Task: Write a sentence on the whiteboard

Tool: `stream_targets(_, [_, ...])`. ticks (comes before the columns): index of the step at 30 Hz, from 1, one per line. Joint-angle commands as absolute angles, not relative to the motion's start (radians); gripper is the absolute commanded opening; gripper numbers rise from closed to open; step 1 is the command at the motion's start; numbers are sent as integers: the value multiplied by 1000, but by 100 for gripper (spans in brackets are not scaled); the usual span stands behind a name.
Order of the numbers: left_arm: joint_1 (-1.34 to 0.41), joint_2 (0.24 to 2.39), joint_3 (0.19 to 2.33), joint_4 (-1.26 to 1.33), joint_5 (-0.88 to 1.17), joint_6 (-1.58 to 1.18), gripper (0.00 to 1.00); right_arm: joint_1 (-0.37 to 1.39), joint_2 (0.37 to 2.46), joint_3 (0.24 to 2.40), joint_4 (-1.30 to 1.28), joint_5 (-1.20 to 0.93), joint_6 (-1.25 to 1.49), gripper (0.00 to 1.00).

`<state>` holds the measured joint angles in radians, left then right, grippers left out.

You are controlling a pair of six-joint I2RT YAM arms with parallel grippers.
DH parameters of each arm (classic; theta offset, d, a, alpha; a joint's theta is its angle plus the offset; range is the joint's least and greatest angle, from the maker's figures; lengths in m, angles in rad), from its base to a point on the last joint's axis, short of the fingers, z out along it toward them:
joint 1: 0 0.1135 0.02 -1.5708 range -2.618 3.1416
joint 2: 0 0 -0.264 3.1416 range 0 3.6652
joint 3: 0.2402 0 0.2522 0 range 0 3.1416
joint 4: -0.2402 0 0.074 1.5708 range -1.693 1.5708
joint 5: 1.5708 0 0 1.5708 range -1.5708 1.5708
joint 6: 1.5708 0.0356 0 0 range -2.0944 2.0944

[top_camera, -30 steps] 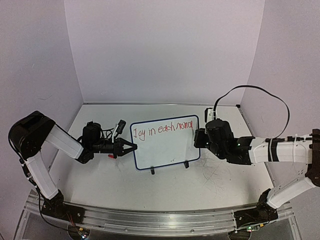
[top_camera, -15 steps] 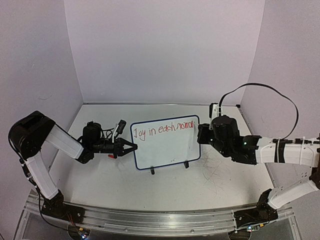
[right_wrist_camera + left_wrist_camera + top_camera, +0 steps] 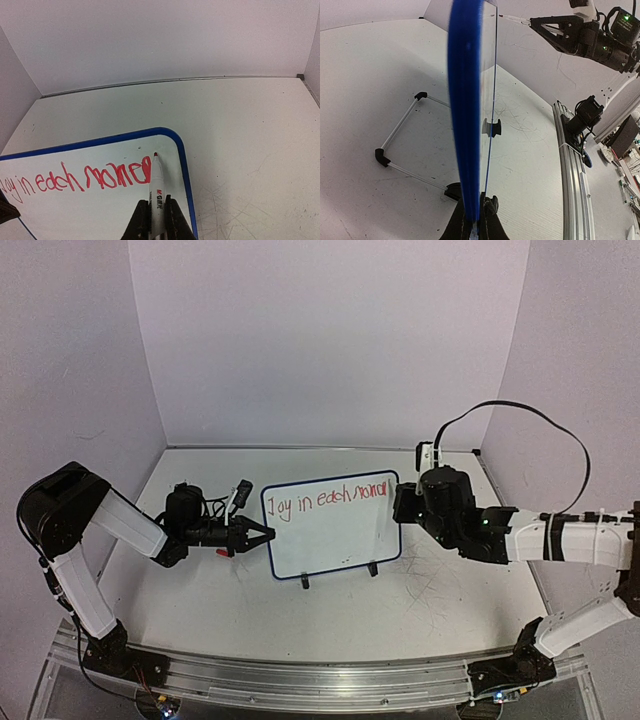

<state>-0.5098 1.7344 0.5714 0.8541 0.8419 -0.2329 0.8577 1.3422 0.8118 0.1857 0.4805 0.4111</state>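
At the middle of the table (image 3: 200, 590) stands the whiteboard (image 3: 335, 540), upright on its two black feet, with the sentence (image 3: 330, 497) in red along its top edge. At the whiteboard's left edge the left end effector (image 3: 266, 536) is clamped shut on the blue rim. Its wrist view shows this plainly (the board seen edge-on, a blue band rising from between the closed fingers (image 3: 456, 229)). That view also shows the wire stand (image 3: 382, 157) behind the board, which the overhead view hides.

At the whiteboard's upper right corner the right end effector (image 3: 399, 502) is closed on a marker (image 3: 156, 192). From above the marker is too small to make out. The right wrist view shows its white barrel gripped between the fingers and its red tip at the board's face, at the end of the last word. There the writing reads "in each momen", then a thick red stroke beside the tip, just inside the right rim.
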Motion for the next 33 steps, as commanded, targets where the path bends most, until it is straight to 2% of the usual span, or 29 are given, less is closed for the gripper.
stream_targets(1, [-514, 1736, 584, 769, 776, -173, 0, 849, 1353, 856, 227, 497, 391, 0])
stream_targets(33, [-516, 1737, 587, 762, 775, -169, 0, 854, 1329, 747, 151, 461, 499, 0])
